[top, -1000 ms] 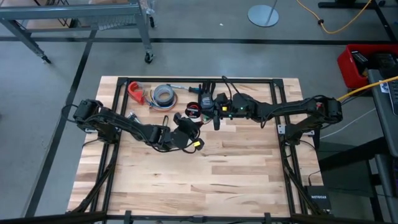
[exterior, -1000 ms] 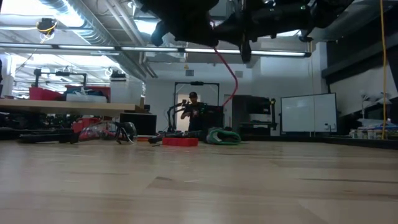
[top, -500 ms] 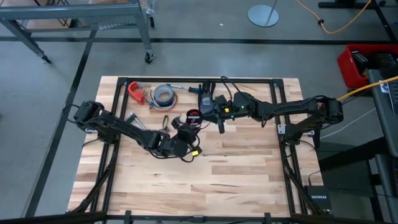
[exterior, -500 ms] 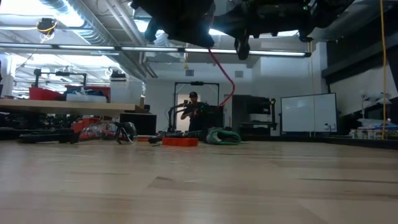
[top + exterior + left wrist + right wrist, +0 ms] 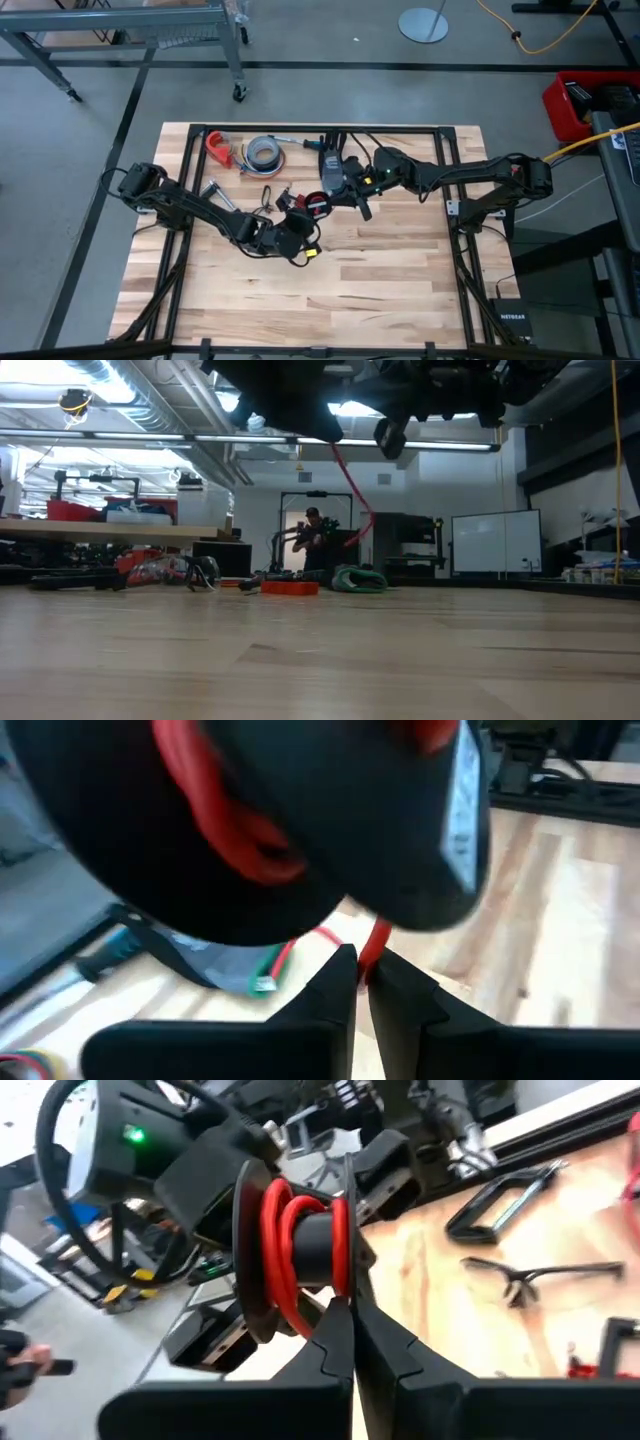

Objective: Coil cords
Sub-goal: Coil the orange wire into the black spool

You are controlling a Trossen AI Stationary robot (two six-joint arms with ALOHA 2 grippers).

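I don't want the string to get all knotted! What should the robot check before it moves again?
1. Is the red cord wound on the spool: ok.
2. Is the right gripper shut on the spool's rim: ok.
3. Is the left gripper holding the cord's loose stretch: ok.
4. Is the spool lifted clear of the table: ok.
5. Is the hanging cord free of knots: cannot tell.

Pale wood-plank table (image 5: 330, 300). Toward 11 o'clock, near far edge: red plastic clamp (image 5: 217, 147), w/ grey tape roll (image 5: 264, 152) just beside it at 3 o'clock. Clear safety glasses (image 5: 545, 1275) on tabletop.
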